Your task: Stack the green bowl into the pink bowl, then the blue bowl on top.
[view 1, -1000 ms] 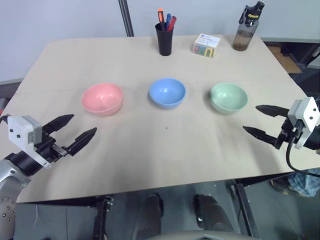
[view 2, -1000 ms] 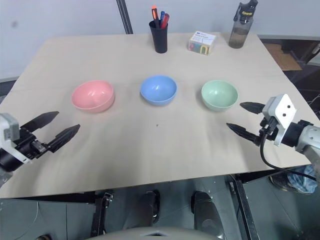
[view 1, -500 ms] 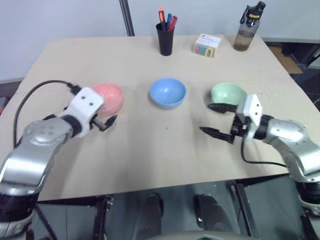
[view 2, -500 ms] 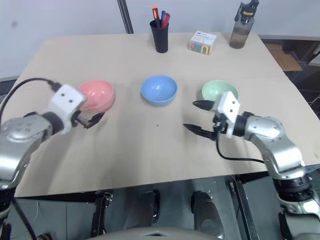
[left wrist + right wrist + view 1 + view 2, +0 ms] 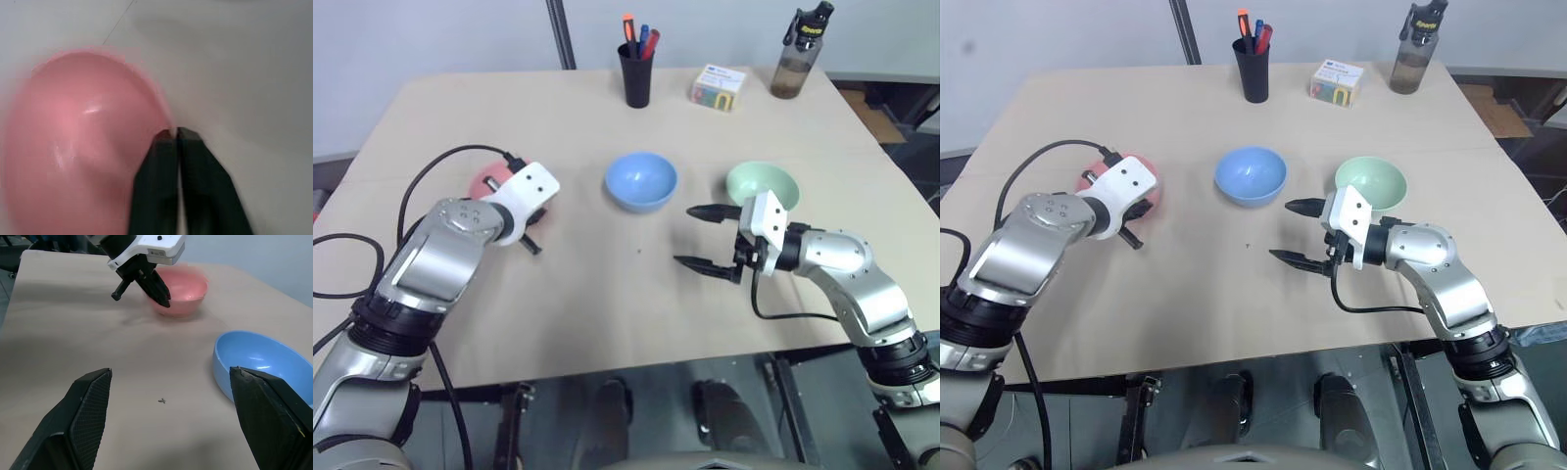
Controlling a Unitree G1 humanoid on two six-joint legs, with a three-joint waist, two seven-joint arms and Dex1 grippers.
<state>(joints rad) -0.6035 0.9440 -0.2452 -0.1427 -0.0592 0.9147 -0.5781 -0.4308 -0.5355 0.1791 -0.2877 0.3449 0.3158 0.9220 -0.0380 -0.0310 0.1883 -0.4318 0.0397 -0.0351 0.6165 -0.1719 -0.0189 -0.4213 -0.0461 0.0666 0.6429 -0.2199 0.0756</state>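
Note:
Three bowls stand in a row on the table: the pink bowl (image 5: 487,182) on the left, the blue bowl (image 5: 641,179) in the middle, the green bowl (image 5: 762,182) on the right. My left gripper (image 5: 176,133) is shut on the pink bowl's (image 5: 83,142) near rim, one finger inside and one outside. The right gripper (image 5: 690,237) is open and empty. It points left over the table, in front of the gap between the blue and green bowls. In the right wrist view, the blue bowl (image 5: 264,360) is close and the pink bowl (image 5: 183,286) is beyond it.
At the back of the table stand a black pen cup (image 5: 634,73), a small card box (image 5: 718,88) and a drinking bottle (image 5: 798,54). A dark pole (image 5: 560,34) rises behind the table. Bare tabletop (image 5: 607,294) lies in front of the bowls.
My left arm swung forward from the table's near left edge to the pink bowl and its gripper shut. The right arm moved left past the green bowl, still open.

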